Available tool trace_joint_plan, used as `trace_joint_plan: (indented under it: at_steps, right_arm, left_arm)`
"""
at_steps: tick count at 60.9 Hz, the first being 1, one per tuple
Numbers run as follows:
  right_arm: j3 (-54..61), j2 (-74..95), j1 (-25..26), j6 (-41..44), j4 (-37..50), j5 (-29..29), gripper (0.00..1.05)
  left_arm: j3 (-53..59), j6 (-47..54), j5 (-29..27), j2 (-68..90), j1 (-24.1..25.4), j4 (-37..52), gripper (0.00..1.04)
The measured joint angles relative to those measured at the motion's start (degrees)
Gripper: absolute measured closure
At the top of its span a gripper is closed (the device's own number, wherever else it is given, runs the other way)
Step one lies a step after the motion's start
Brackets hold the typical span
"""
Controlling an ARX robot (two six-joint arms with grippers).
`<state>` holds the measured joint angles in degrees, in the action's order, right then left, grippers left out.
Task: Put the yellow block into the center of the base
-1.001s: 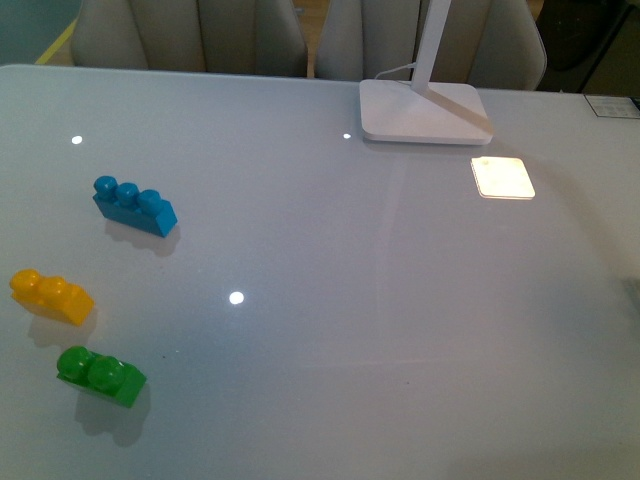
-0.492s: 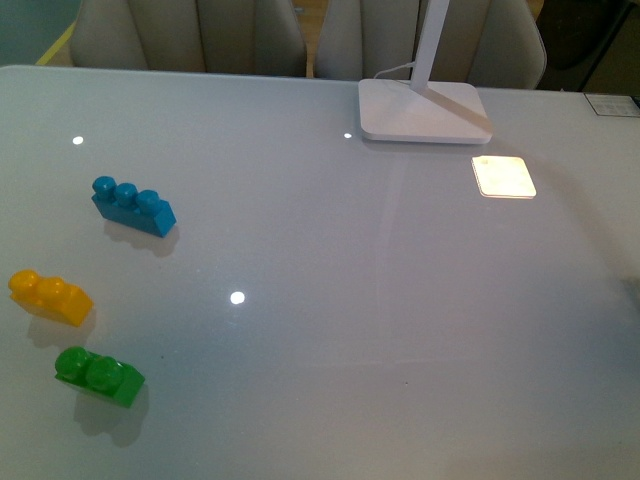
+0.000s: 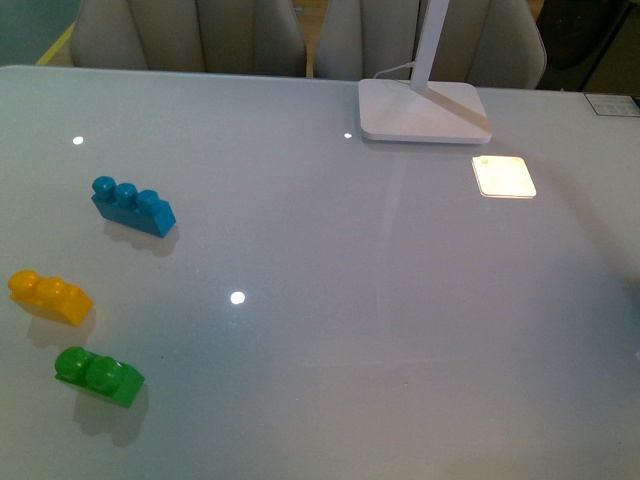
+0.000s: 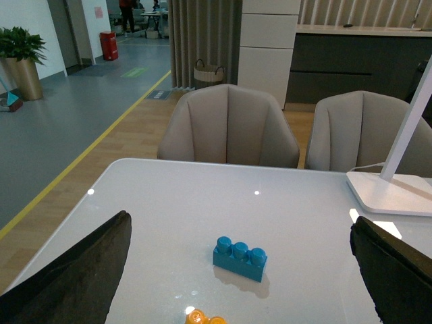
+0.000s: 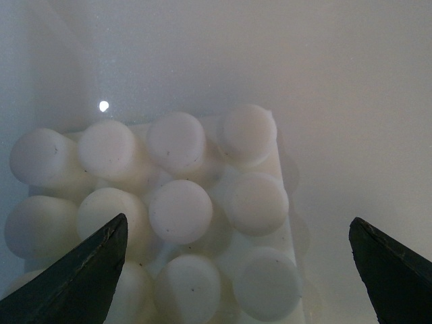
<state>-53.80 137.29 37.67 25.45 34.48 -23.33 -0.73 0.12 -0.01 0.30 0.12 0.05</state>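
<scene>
Yellow block (image 3: 48,297) stays untouched on the bench (image 3: 400,300), left fingers (image 4: 74,283) wide and empty, right fingers (image 5: 81,270) wide above the base (image 5: 179,209); pickup seemingly unstarted.

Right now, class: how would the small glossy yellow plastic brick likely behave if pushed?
The small glossy yellow plastic brick looks stiff and light. Lying flat on the shiny pale table, it would probably slide, not roll.

The yellow block (image 4: 206,317) is cut by the left wrist view's edge, and only its studs show. The base (image 5: 179,209) runs off the right wrist view, so part of its stud grid is out of the picture. Of the left pincer (image 4: 239,226) and right pincer (image 5: 237,221), only dark finger ends show. The lamp (image 3: 425,105) stem leaves the front view's far edge.
</scene>
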Motion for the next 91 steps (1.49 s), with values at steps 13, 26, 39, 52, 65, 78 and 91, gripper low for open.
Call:
trace_joint_plan:
  at_steps: [13, 26, 39, 52, 65, 78, 91]
  right_arm:
    - [0.52, 2.38, -2.71, 1.99, 2.69, 3.08, 0.09]
    - [4.74, 2.56, -11.13, 4.31, 5.66, 4.26, 0.09]
    - [5.27, 1.31, -24.3, 2.71, 2.84, 9.68, 0.09]
    - [2.71, 0.57, -34.67, 1.25, -3.45, 14.19, 0.09]
    - [-1.33, 0.57, -42.51, -3.06, -10.95, 19.43, 0.09]
    - [-5.7, 1.22, -50.66, -11.17, -16.46, 23.71, 0.09]
    - [-12.41, 4.55, -61.83, -27.98, -20.59, 23.5, 0.09]
  left_arm:
    - [0.0, 0.0, 0.0, 0.0, 0.0, 0.0, 0.07]
    - [0.0, 0.0, 0.0, 0.0, 0.0, 0.0, 0.07]
    - [0.0, 0.0, 0.0, 0.0, 0.0, 0.0, 0.07]
    - [0.0, 0.0, 0.0, 0.0, 0.0, 0.0, 0.07]
    - [0.0, 0.0, 0.0, 0.0, 0.0, 0.0, 0.07]
    - [0.0, 0.0, 0.0, 0.0, 0.0, 0.0, 0.07]
    - [0.0, 0.0, 0.0, 0.0, 0.0, 0.0, 0.07]
